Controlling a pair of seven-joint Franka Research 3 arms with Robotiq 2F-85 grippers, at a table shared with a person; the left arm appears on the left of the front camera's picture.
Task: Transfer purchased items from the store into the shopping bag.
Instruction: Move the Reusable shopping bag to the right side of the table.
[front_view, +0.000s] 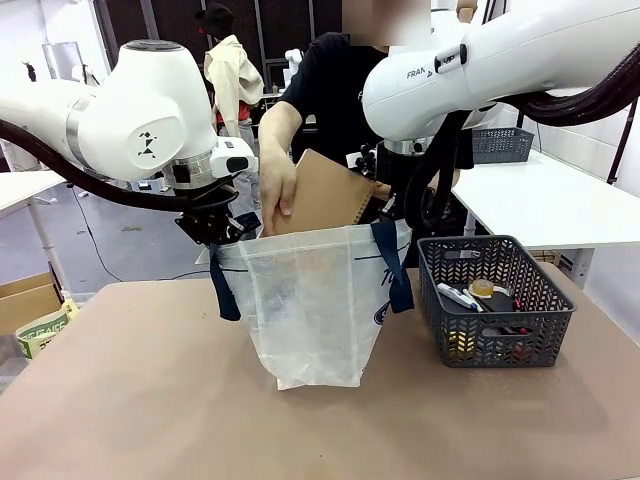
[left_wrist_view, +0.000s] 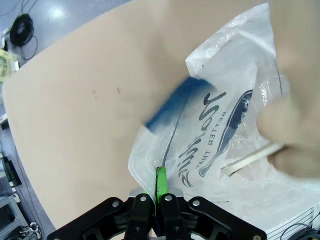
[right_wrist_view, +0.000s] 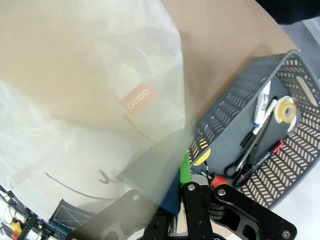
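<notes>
The shopping bag (front_view: 310, 300), translucent white with navy handles, stands open mid-table. My left gripper (front_view: 222, 232) is shut on its left rim and my right gripper (front_view: 392, 212) on its right rim by a handle. A person's hand (front_view: 278, 190) holds a flat brown card item (front_view: 328, 188) partly inside the bag's mouth. In the left wrist view, my left gripper (left_wrist_view: 159, 175) pinches the bag (left_wrist_view: 225, 115) next to its navy logo; the hand (left_wrist_view: 292, 135) is blurred. Seen from the right wrist, my right gripper (right_wrist_view: 182, 172) clamps the bag (right_wrist_view: 75, 145), and the bag's orange label (right_wrist_view: 137, 100) shows.
A dark grey basket (front_view: 540, 330) stands right of the bag, holding a tape roll (right_wrist_view: 286, 111), pens (right_wrist_view: 260, 120) and scissors (right_wrist_view: 250, 160). The person stands at the far edge behind the bag. Bare brown tabletop (front_view: 130, 400) lies to the left and front.
</notes>
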